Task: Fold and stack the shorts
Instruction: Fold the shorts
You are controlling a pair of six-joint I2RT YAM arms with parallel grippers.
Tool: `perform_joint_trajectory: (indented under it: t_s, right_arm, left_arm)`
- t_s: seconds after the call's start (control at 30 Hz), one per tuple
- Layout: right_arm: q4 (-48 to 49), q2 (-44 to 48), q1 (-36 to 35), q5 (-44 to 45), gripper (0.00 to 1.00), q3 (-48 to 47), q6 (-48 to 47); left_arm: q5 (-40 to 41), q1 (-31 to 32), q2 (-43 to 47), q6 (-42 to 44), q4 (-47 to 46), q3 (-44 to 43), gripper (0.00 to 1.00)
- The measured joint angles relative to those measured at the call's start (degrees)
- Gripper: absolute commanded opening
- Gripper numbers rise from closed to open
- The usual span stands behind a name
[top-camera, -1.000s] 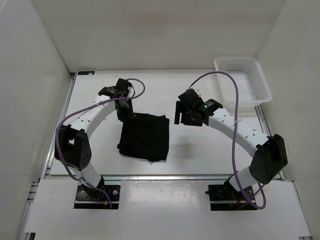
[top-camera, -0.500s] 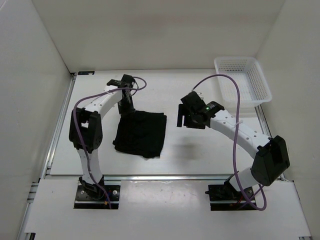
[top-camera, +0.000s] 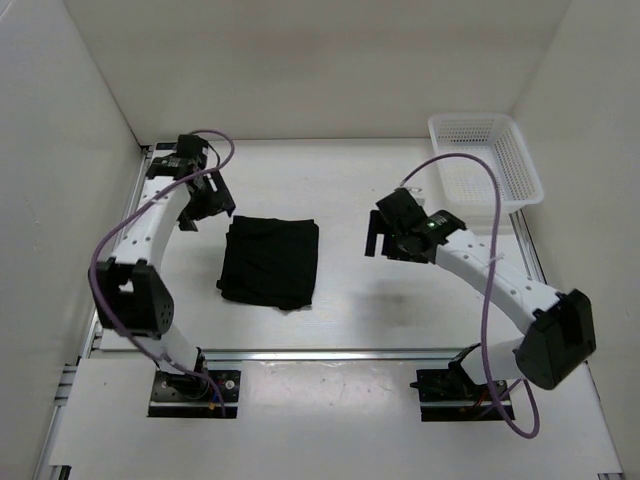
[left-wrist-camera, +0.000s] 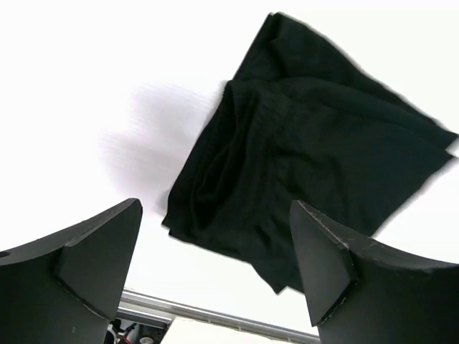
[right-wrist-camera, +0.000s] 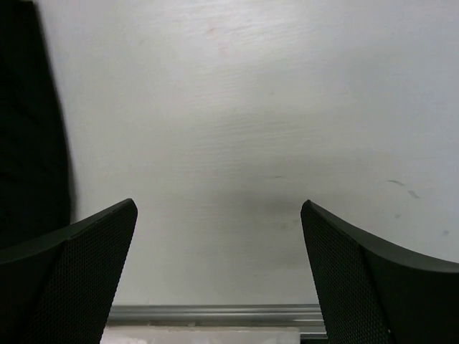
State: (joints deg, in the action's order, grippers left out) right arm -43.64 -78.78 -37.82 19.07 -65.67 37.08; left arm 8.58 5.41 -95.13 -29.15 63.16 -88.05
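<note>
Now we think the folding step is nearly over, because the shorts (top-camera: 268, 262) lie in a small, almost square bundle with more than one layer showing. They sit flat on the white surface (top-camera: 350, 190), a bit left of the middle and closer to the near edge than the far one. The left tool (top-camera: 205, 208) hangs just past the far left corner of the bundle and does not touch it. Its two fingers are spread wide and nothing is between them. The left wrist view shows the shorts out in front of those fingers, with a soft, lumpy roll along one side. The right tool (top-camera: 380, 238) is off to the right, apart from the cloth. It is spread wide and holding nothing too, and its own camera catches only a dark strip of the shorts at the left edge. Far away in the far right corner sits a white basket (top-camera: 486, 160). We guess the next move is either one more tidy fold or a lift to the stacking spot, but we cannot tell where that spot is. Either way, a tool must come down on an edge and pinch all the layers together, or the bundle may fall open.
</note>
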Motion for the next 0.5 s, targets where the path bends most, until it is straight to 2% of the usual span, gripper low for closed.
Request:
perform_joint_trajectory:
  t_s: [0.07,0.27,0.5]
  right_arm:
    - [-0.4,3.9,1.7,2.6,1.0,1.0,0.0]
    - [-4.3,17.0,8.6,15.5,1.0,1.4,-0.2]
    - [-10.0,24.7,11.1,27.0,1.0,1.3,-0.4]
  left_arm:
    - [-0.3,-0.5,5.1,1.2,0.0,0.0,0.99]
    - [-2.6,-3.7,18.7,4.2,0.3,0.0,0.99]
    - [-5.5,-4.8,32.2,5.1,-1.8,1.4,0.99]
